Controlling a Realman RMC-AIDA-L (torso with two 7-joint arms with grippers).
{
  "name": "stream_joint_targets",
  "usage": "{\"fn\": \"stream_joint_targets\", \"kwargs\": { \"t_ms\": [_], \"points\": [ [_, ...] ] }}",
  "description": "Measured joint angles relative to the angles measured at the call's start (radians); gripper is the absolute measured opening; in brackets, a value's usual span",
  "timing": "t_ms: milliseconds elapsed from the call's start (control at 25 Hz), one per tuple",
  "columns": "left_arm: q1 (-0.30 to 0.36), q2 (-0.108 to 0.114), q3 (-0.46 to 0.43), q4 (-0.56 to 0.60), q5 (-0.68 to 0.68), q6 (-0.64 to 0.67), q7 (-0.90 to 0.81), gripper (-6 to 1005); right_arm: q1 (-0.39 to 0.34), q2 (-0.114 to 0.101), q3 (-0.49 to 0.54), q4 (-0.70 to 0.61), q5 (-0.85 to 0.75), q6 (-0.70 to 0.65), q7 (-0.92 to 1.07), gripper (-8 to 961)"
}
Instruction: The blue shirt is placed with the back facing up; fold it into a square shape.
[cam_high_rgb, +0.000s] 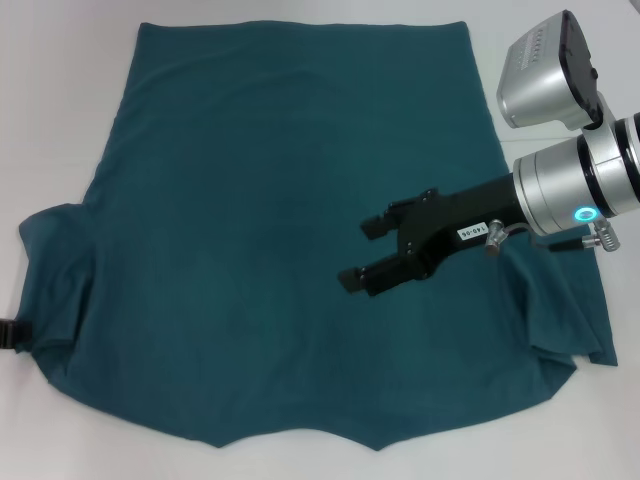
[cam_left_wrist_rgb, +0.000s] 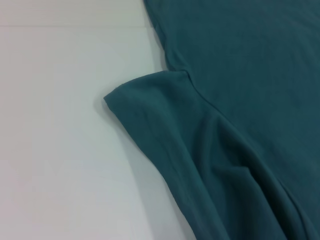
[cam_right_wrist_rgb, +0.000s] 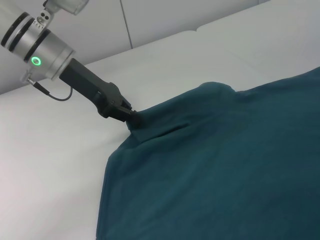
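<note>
The blue shirt (cam_high_rgb: 270, 220) lies spread flat on the white table, hem at the far side and sleeves toward the near side. My right gripper (cam_high_rgb: 368, 252) hovers over the shirt's right half, open, with nothing between its fingers. My left gripper (cam_right_wrist_rgb: 132, 118) sits at the outer edge of the left sleeve (cam_high_rgb: 50, 270); in the right wrist view its tips are pinched together on the sleeve fabric. In the head view only a black bit of the left gripper (cam_high_rgb: 10, 333) shows at the frame edge. The left wrist view shows the sleeve (cam_left_wrist_rgb: 165, 125) lying rumpled, with no fingers in view.
Bare white table (cam_high_rgb: 60, 110) surrounds the shirt on the left and far sides. The right sleeve (cam_high_rgb: 570, 320) lies bunched under the right arm. A seam in the table surface (cam_right_wrist_rgb: 165, 37) runs behind the left arm.
</note>
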Motion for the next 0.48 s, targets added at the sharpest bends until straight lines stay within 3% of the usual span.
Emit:
{"fn": "stream_joint_targets", "kwargs": {
  "t_ms": [160,480],
  "points": [
    [-0.004,0.001,0.001,0.003,0.0,0.003,-0.001,8,-0.002,0.001,0.0,0.001,0.0,0.004,0.0,924],
    [-0.013,0.008,0.001,0.053,-0.001,0.049,-0.008,8,-0.011,0.002,0.0,0.003,0.001,0.017,-0.004,924]
  ]
}}
